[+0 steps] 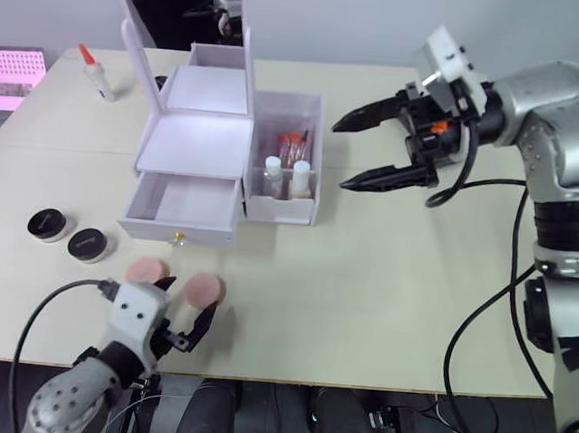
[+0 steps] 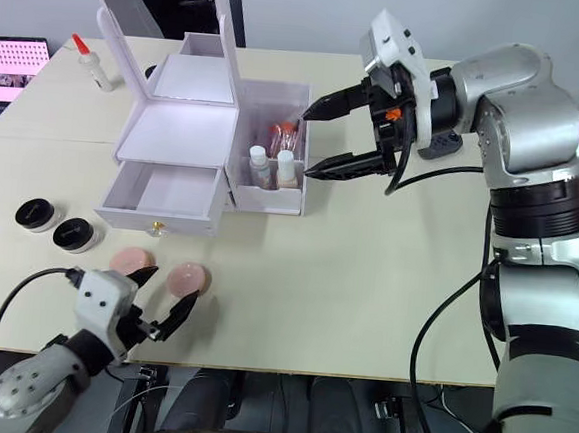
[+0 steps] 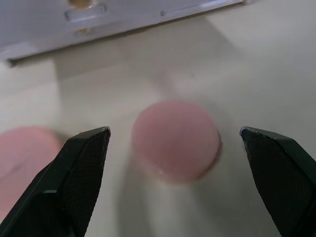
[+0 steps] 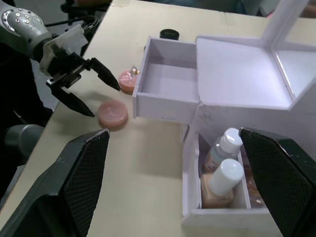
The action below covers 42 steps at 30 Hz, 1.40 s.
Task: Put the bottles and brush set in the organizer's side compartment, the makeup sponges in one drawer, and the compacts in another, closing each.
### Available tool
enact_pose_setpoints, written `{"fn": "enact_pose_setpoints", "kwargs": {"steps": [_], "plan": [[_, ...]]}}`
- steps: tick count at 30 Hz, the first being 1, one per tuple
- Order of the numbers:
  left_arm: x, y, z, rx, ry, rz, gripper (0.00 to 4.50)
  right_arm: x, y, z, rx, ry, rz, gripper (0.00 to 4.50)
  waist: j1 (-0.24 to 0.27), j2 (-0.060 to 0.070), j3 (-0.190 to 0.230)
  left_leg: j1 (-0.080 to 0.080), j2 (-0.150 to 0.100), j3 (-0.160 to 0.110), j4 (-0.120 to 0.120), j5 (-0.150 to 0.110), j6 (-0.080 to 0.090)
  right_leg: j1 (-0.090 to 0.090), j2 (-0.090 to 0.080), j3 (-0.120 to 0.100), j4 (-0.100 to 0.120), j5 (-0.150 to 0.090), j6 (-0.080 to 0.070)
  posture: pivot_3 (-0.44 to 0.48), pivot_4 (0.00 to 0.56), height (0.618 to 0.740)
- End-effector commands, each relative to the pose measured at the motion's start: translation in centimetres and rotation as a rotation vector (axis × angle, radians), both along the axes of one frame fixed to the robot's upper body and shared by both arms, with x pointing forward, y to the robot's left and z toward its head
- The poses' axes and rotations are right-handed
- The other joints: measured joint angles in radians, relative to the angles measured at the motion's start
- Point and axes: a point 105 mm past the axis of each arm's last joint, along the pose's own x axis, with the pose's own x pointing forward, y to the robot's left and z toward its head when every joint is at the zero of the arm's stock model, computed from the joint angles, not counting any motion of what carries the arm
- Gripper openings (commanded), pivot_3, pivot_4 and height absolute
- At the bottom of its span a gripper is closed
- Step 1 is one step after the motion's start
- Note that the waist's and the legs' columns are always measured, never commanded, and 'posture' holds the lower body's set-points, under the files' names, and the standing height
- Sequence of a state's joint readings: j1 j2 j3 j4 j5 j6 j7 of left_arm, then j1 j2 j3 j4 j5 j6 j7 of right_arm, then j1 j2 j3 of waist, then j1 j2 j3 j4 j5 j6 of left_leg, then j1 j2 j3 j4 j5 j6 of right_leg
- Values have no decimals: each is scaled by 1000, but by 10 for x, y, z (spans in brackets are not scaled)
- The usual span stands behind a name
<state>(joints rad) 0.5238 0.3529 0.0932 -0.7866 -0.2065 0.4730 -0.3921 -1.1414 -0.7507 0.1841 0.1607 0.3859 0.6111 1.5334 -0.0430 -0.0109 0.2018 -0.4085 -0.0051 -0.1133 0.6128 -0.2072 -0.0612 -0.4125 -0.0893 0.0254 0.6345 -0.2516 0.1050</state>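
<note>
Hovering low at the near edge of the tabletop [image 1: 382, 314], the left pincer [image 1: 184, 314] is spread wide, holding nothing. One pink sponge [image 1: 203, 289] lies flat just ahead of its tips, between them and the organizer [image 1: 199, 159]; the second sponge [image 1: 148, 271] sits beside it, farther toward the robot's left. Being round, the sponge has no long axis, so finger angle matters little. The left arm is clearly the nearer one.

Lower drawer [image 1: 182, 206] stands pulled out and empty, just beyond the sponges. Two black compacts [image 1: 69, 234] rest on the tabletop to the robot's left of the drawer. Two bottles [image 1: 287, 177] and the brush set [image 1: 293, 144] already stand in the side compartment [image 1: 281, 213].

Right pincer [image 1: 367, 148] hangs above the tabletop to the right of that compartment, spread too and empty.

Left wrist view shows the sponge [image 3: 176, 139] centred between the open fingers [image 3: 74, 177], alignment the head views only hint at. Right wrist view looks down into the compartment, showing both white caps plainly.

Likely next: lower and close on the sponge.
</note>
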Motion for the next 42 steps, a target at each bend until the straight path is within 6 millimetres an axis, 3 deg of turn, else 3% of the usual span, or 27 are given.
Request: {"fn": "enact_pose_setpoints", "kwargs": {"steps": [1, 11, 13, 16, 24, 28, 35, 37, 42], "plan": [[4, 4, -13, 48, 49, 19, 4432, -7, -4, 16, 22, -69, -18, 4500, 0, 0, 0, 0, 0, 0, 0, 0, 0, 0, 0, 0, 0, 0, 0, 0, 150, 740], [23, -8, -12, -18, 78, -4, 4432, -11, -12, 11, 25, -72, -75, 4500, 4, 0, 0, 0, 0, -1, 2, 0, 0, 2, 1, 0, 0, 2, 1, 0, 150, 740], [20, -11, -13, -17, 94, -25, 3920, -13, -11, 11, 27, -65, -70, 4500, 1, 0, 0, 1, 1, -1, 1, 0, 0, 1, 1, 0, 0, 2, 1, 0, 150, 740], [16, -15, -11, -39, 104, -53, 2698, -18, -10, 11, 33, -23, -48, 4500, 2, 1, 0, 1, 1, -1, 0, 0, 0, 1, 1, 0, 0, 2, 1, 0, 150, 740], [9, -5, -6, -42, 117, -53, 2705, -28, -11, 8, 24, 94, 17, 4500, 3, 1, 0, 1, 1, -1, 1, 0, 0, 1, 1, 0, -1, 2, 1, 0, 150, 740], [-20, -22, 32, -131, 37, -260, 2705, -35, -8, 4, 16, 166, 85, 4500, -3, 0, 0, 0, 1, -1, 0, 0, 0, 0, 1, 0, -1, 2, 1, 0, 150, 740], [-53, -4, 84, -163, 4, -385, 2705, -32, -2, -2, 17, 189, 128, 4500, 1, 0, 0, 0, 2, 0, 0, 0, 0, 0, 1, -1, -3, 2, 0, 0, 150, 740], [-49, -2, 106, -168, -54, -407, 2705, -31, 1, -2, 22, 188, 138, 4500, 2, 0, 1, 0, 2, 0, 1, 0, -1, 0, 0, 0, -4, 2, 1, 0, 150, 740], [-4, 29, 162, -8, -209, -335, 2705, -29, 6, -4, 36, 183, 150, 4500, 2, 1, 1, 0, 2, 1, 1, 0, 0, 1, 0, -1, -3, 1, 1, 0, 150, 740]]}}
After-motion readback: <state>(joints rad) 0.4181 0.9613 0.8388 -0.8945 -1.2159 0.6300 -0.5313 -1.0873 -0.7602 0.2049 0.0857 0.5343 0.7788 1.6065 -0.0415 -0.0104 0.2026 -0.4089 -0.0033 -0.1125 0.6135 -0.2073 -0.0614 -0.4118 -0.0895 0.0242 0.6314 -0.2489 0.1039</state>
